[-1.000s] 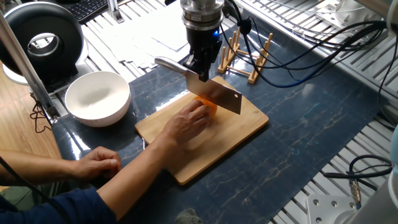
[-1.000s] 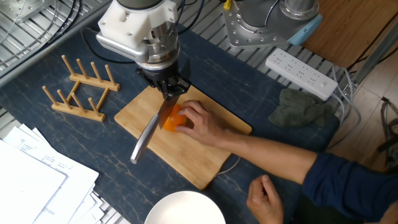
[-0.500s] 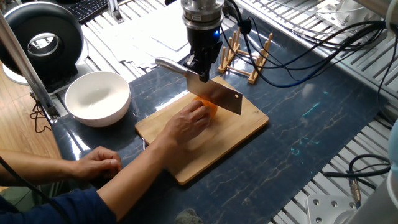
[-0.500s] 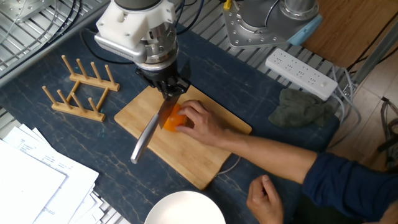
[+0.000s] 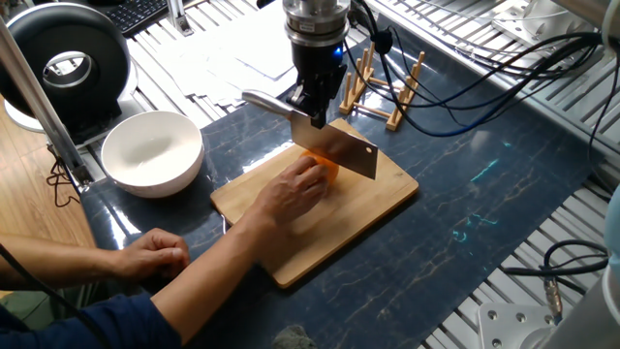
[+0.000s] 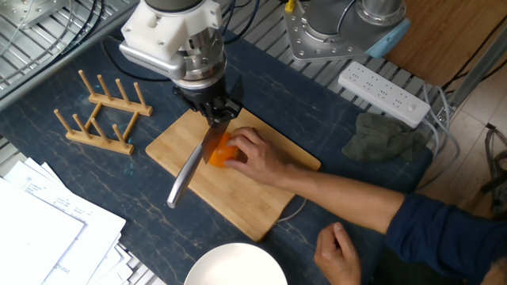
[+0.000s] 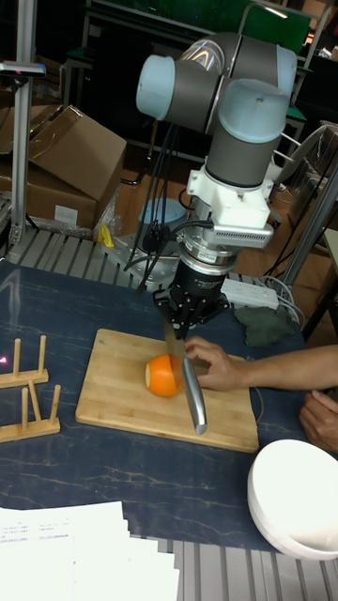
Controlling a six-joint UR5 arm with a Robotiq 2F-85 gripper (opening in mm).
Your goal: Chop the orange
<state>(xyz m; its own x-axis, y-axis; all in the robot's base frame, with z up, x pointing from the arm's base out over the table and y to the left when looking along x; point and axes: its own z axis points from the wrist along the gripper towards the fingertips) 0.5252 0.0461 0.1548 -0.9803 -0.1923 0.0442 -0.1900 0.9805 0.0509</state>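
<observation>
A robot gripper [image 6: 215,117] with its fingers pinching the back edge of a cleaver [image 5: 334,148] holds the blade over the orange [image 7: 164,375] at the centre of a bamboo cutting board [image 6: 182,142] on the dark worktop [image 5: 484,174]. A person's hand [image 6: 257,157] steadies the fruit from the blade's 3 o'clock side in the other fixed view. A white bowl [image 5: 152,152] sits at the board's 9 o'clock in one fixed view, and a wooden rack [image 5: 383,85] stands at 1 o'clock behind the arm.
</observation>
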